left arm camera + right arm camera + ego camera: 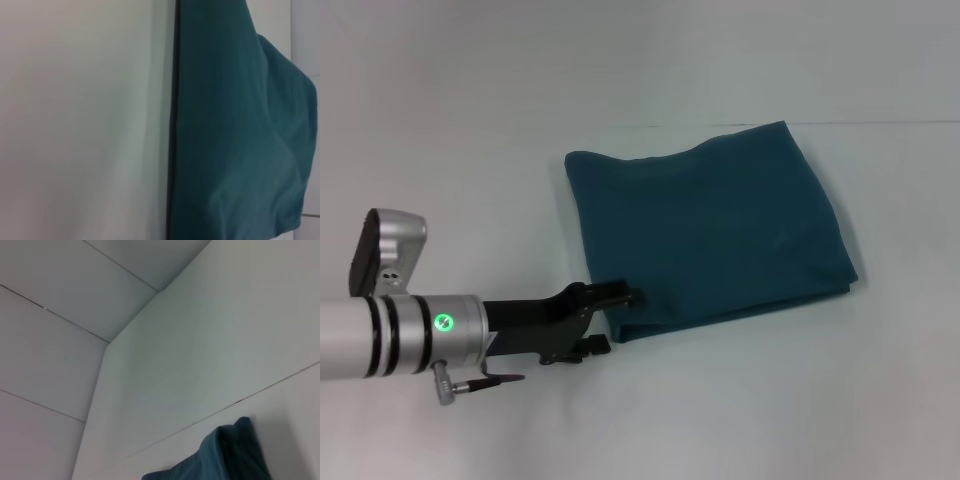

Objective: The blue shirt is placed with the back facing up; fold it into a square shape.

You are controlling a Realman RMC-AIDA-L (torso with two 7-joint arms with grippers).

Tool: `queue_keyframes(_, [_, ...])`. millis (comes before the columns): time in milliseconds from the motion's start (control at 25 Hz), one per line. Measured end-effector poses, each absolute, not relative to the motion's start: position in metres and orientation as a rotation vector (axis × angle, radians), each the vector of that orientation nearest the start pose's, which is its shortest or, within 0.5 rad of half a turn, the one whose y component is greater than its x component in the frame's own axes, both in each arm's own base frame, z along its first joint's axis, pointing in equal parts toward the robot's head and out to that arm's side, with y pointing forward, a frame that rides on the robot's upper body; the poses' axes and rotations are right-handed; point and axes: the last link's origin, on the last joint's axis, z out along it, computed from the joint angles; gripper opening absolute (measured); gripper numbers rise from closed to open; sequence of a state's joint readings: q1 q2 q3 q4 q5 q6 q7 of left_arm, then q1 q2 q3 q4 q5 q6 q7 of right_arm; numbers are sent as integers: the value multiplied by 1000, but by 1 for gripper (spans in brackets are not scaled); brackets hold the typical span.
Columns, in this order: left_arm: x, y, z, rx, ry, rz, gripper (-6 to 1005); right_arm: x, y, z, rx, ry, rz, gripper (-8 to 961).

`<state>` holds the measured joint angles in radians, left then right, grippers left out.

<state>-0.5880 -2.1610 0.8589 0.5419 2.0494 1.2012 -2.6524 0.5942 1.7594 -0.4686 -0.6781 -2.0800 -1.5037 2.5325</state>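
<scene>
The blue shirt (710, 225) is lying folded into a rough square on the white worktop (770, 400). The left end effector (625, 296) is sitting at the shirt's near left corner; it is spread, not pinching the cloth.

Soft, even overhead light, faint shadows, left wrist view blurred throughout.
</scene>
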Motion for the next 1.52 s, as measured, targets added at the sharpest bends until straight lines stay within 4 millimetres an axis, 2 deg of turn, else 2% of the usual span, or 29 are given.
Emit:
queue_keyframes(360, [-254,349,-82,2000,2451,651,948,303,384,169,-1903,1818,850,918])
queue_keyframes(1040, [-255,349,-85,2019,2453,626,641,305,383,172,-1884,1819,879,919])
queue_keyframes(1240, [-256,348,-85,2021,2448,623,419,305,383,173,-1882,1820,880,919])
queue_keyframes(1360, [-257,347,-84,2032,2443,621,183,305,383,173,-1881,1820,881,919])
queue_keyframes(1520, [-260,346,-83,2053,2437,608,60,305,383,173,-1880,1823,881,919])
